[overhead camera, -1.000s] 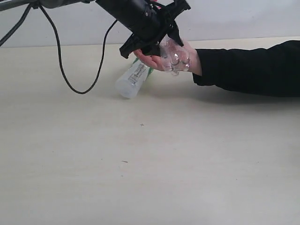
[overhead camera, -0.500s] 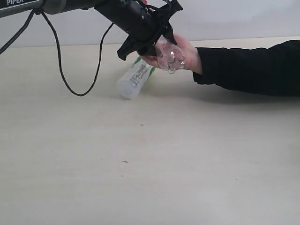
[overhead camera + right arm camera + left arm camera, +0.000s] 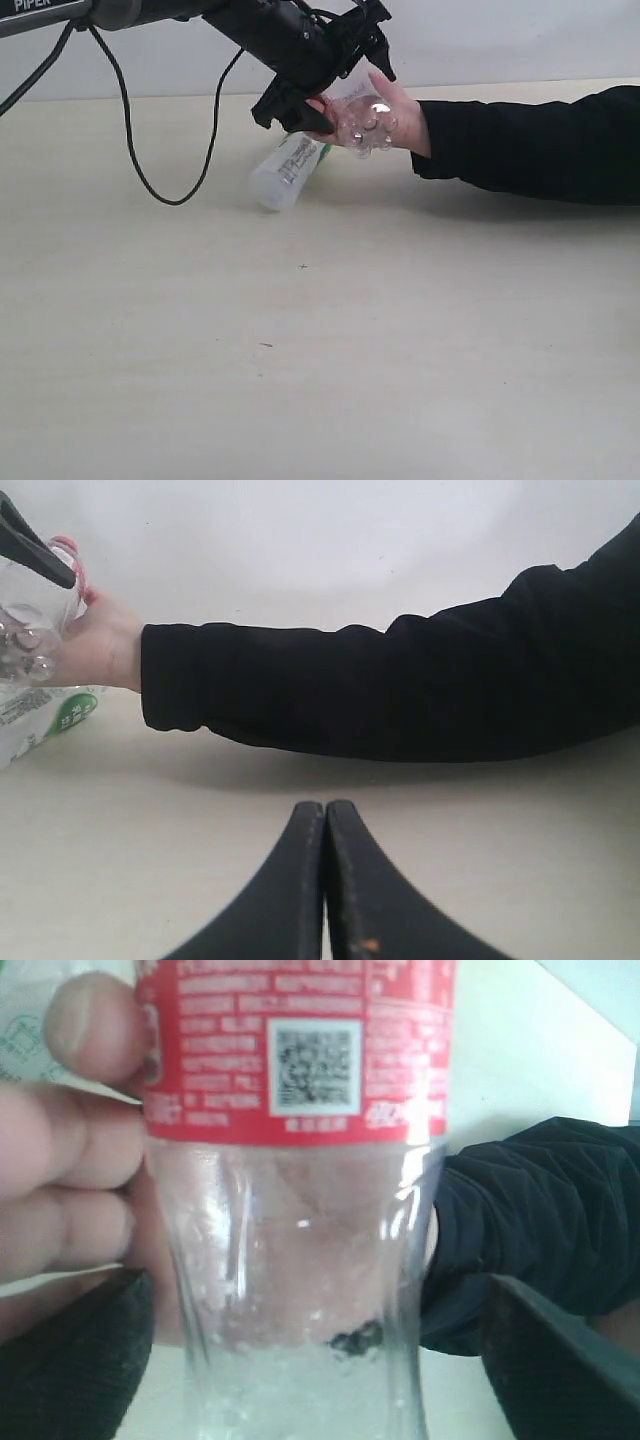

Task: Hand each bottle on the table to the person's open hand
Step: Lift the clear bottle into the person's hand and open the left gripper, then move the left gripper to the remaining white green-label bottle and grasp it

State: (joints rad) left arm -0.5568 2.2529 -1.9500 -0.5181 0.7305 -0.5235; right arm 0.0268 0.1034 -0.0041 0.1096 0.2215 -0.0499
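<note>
- Table: carries just one of the bottles.
- Person's open hand: raised over the far middle of the table, coming in from the right. Its forearm runs off the right edge.
- Slim bottle: in the palm, between the parted jaws of the left gripper, which reaches in from the upper left.
- Second bottle: on its side on the table, below and just left of the hand.
- Cable: loops down left of both bottles.
- Right gripper: high over the table, facing the forearm, well apart from it.
</note>
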